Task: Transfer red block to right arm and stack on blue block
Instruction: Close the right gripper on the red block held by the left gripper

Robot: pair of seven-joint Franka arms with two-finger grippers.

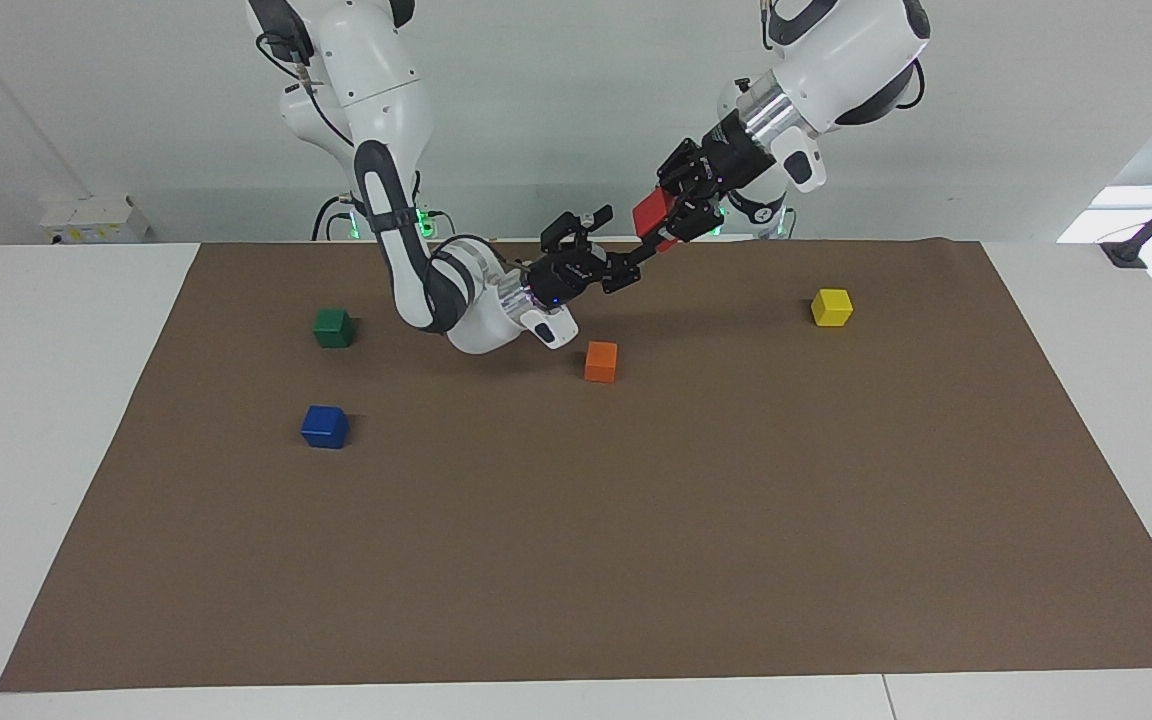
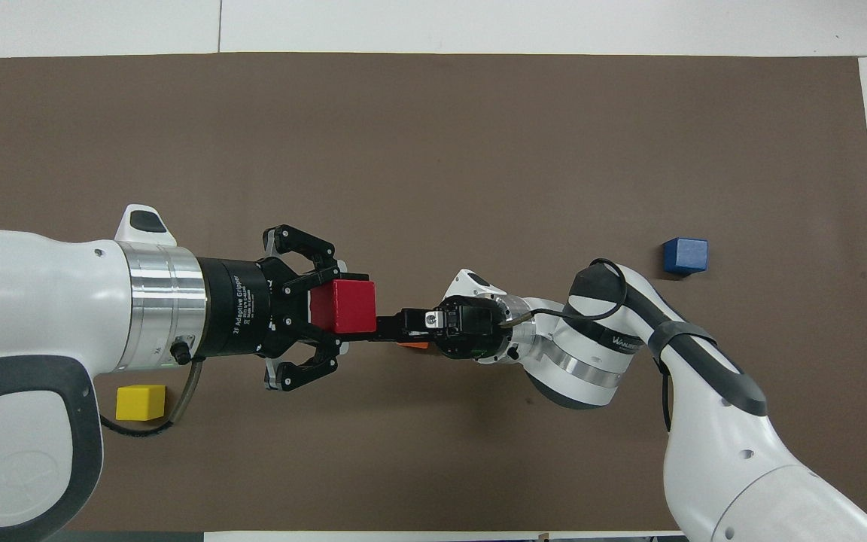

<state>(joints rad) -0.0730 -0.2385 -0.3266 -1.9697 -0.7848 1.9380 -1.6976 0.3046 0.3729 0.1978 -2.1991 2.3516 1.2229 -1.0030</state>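
Red block [image 1: 650,213] is sitting clamped in the left hand [image 1: 674,212], raised over the desk's middle; the right hand [image 1: 624,250] is spreading wide around it. Orange cube [image 2: 412,345] is hiding mostly beneath the right hand.

A white table [image 1: 66,420] carries a brown mat [image 1: 636,520] over most of its top. On the mat lie four cubes: a blue block [image 1: 325,426] and a green one [image 1: 333,327] toward the right arm's end, an orange one [image 1: 601,361] near the middle, a yellow one [image 1: 831,306] toward the left arm's end
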